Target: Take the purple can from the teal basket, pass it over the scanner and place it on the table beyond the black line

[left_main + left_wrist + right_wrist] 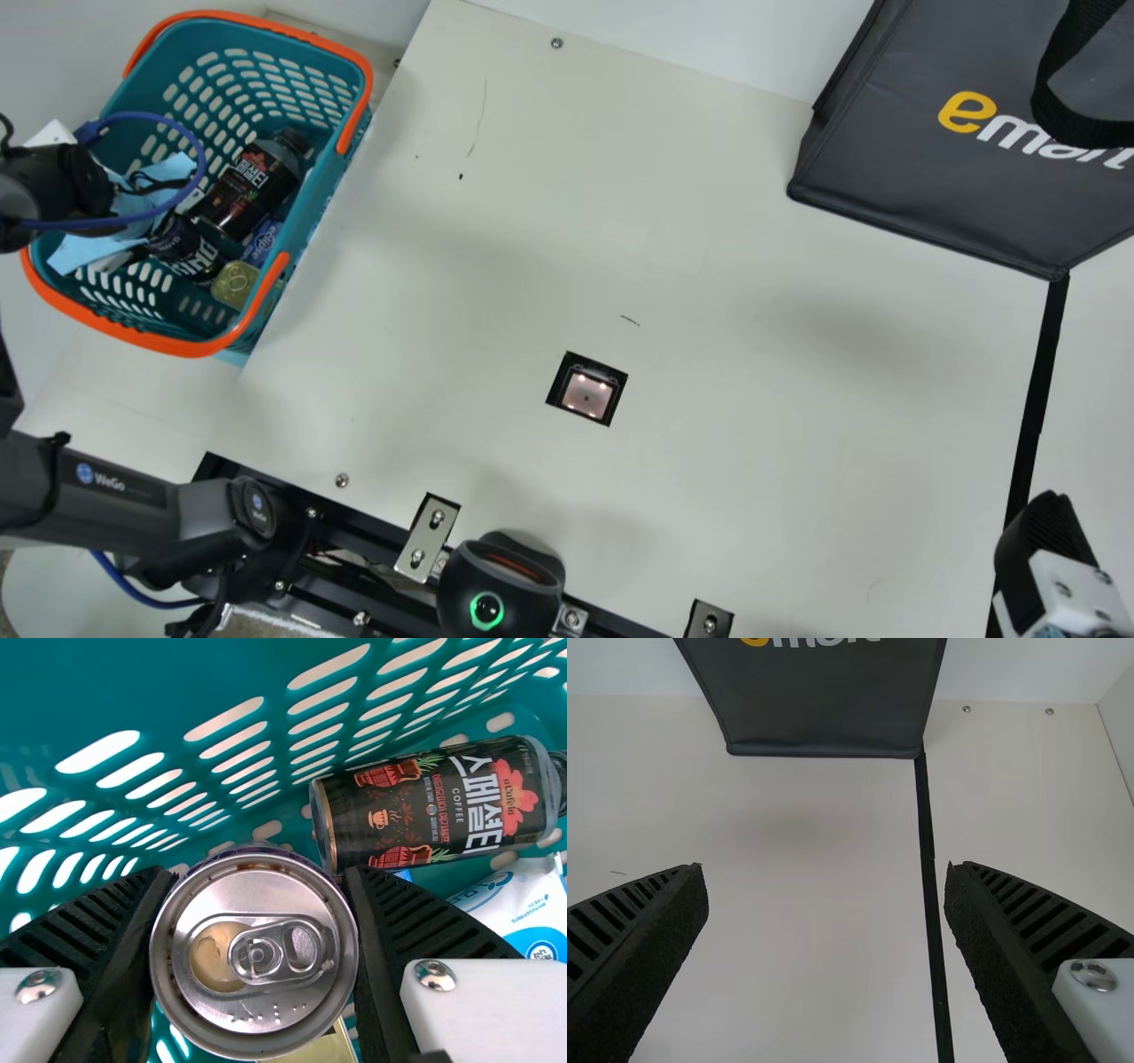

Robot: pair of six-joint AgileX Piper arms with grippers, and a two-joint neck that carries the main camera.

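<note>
In the teal basket [314,208], the purple can [254,952] was held upright between the fingers of the left gripper [257,895], clamped on both sides. A straight, slow lift seemed to be called for, with the grip kept firm, so that the can would not be snagged on the dark coffee bottle [434,806] beside it or on the rim. Clearance was best gained before any swing toward the scanner [586,395]. Nearer the black line [1029,425], the right gripper [826,873] was held with its fingers apart, nothing between them.
</note>
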